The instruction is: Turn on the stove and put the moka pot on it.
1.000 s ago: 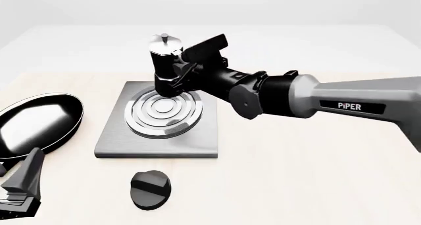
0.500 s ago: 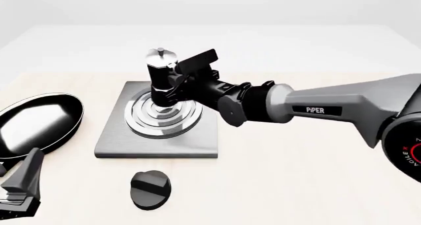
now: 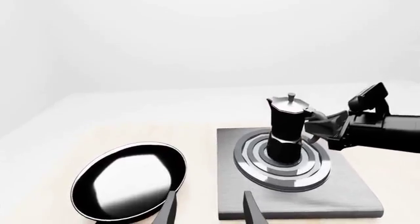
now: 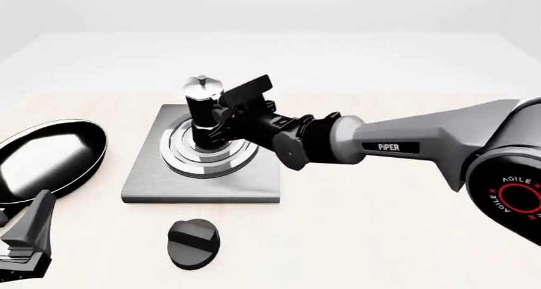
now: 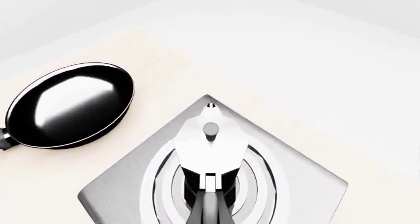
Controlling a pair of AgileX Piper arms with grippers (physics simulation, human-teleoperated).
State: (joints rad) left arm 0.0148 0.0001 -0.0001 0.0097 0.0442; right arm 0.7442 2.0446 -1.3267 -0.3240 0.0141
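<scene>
Right end effector (image 4: pixel 222 116) clamped on pot (image 4: pixel 204 115) handle; pot upright, base at centre of stove (image 4: pixel 203 182) rings. Left end effector (image 3: pixel 206 211) idle, jaws apart, near pan (image 4: pixel 47 159). Advice: confirm base seated flat, release gently, retreat straight back. Knob (image 4: pixel 194 241) untouched, near bench edge.

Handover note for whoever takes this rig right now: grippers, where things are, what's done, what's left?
Right gripper: shut on the moka pot by its handle.
Left gripper: open, holding nothing, near the frying pan.
Moka pot: upright, centred on the stove rings; looks set down.
Knob: apart from both grippers, in front of the stove.
Left: release the pot, turn the knob.
</scene>
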